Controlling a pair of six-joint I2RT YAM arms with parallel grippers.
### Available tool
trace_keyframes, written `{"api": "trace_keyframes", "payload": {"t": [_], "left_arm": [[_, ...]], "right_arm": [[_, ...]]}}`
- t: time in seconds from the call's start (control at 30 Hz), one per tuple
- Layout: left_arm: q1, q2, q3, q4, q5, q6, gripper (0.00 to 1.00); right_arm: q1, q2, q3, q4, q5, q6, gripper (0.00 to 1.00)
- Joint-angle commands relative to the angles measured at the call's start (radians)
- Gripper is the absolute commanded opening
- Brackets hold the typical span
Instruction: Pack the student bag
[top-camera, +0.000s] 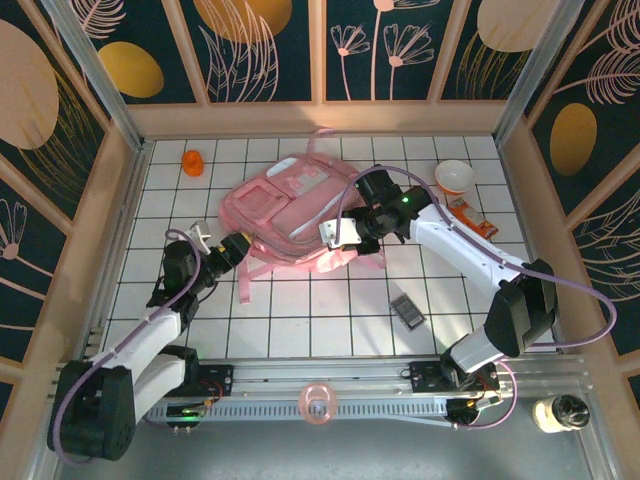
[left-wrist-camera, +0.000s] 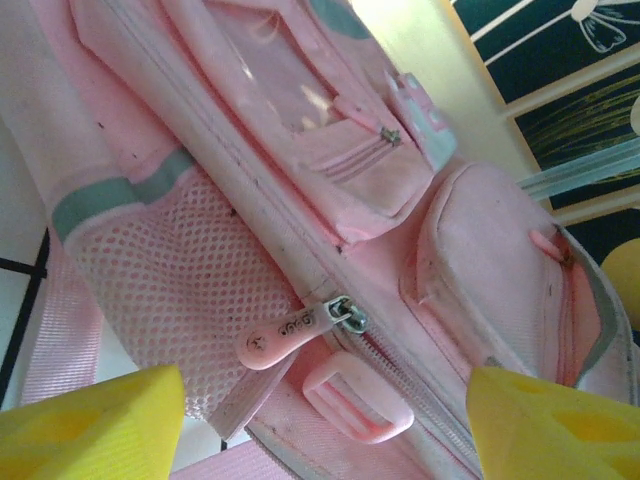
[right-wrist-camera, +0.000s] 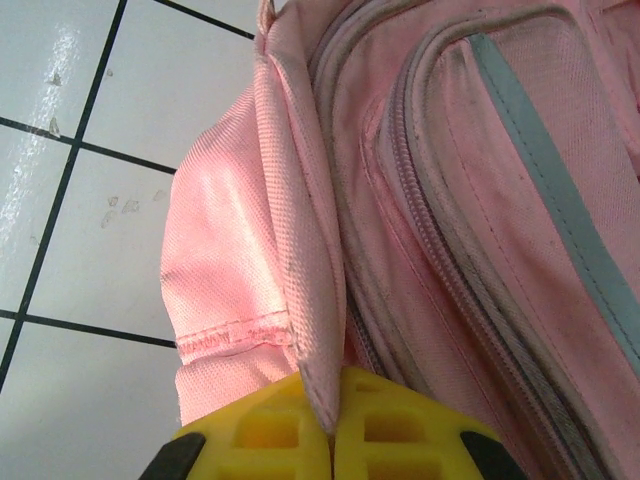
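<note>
The student bag (top-camera: 285, 205), a big pink backpack, lies flat in the middle of the tiled table. My left gripper (top-camera: 235, 245) sits at its near-left corner. In the left wrist view it is open (left-wrist-camera: 320, 435), its yellow fingertips (left-wrist-camera: 90, 425) spread wide on either side of a pink zipper pull (left-wrist-camera: 285, 335) and a plastic strap buckle (left-wrist-camera: 358, 397); they touch neither. My right gripper (top-camera: 340, 232) is at the bag's near-right edge. The right wrist view shows it shut (right-wrist-camera: 331, 430) on a thin fold of the bag's pink fabric (right-wrist-camera: 315, 330), beside a closed zipper.
An orange object (top-camera: 193, 162) lies at the back left. A white bowl (top-camera: 455, 176) and an orange packet (top-camera: 472, 216) are at the back right. A small dark item (top-camera: 407, 311) rests on the tiles near the right arm. A pink strap (top-camera: 243, 280) trails from the bag.
</note>
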Motion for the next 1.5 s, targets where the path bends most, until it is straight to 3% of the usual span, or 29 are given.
{"api": "trace_keyframes", "payload": {"t": [0.0, 0.13, 0.27, 0.47, 0.67, 0.83, 1.07, 1.23, 1.47], "left_arm": [[0.005, 0.06, 0.024, 0.173, 0.075, -0.003, 0.72], [0.005, 0.157, 0.09, 0.169, 0.132, 0.005, 0.72], [0.008, 0.233, 0.118, 0.152, 0.119, 0.026, 0.76], [0.022, 0.325, 0.135, 0.231, 0.166, 0.037, 0.75], [0.022, 0.383, 0.114, 0.406, 0.329, -0.024, 0.61], [0.023, 0.365, 0.098, 0.389, 0.344, -0.005, 0.47], [0.023, 0.311, 0.106, 0.244, 0.272, 0.077, 0.19], [0.022, 0.251, 0.117, 0.13, 0.233, 0.139, 0.08], [0.022, 0.099, 0.168, -0.169, 0.144, 0.397, 0.0]], "right_arm": [[-0.01, -0.025, 0.051, -0.003, -0.034, -0.024, 0.0], [-0.009, -0.029, 0.045, 0.008, -0.039, -0.027, 0.0], [-0.006, -0.031, 0.055, 0.011, -0.041, -0.022, 0.0], [-0.004, -0.041, 0.052, 0.011, -0.037, -0.01, 0.0], [-0.004, -0.047, 0.038, 0.036, -0.017, -0.003, 0.0], [-0.004, -0.055, 0.018, 0.079, -0.012, 0.008, 0.0], [-0.004, -0.055, 0.02, 0.085, 0.0, 0.014, 0.0], [-0.001, -0.055, 0.008, 0.134, 0.029, 0.084, 0.0], [0.045, -0.058, -0.07, 0.335, 0.108, 0.37, 0.0]]}}
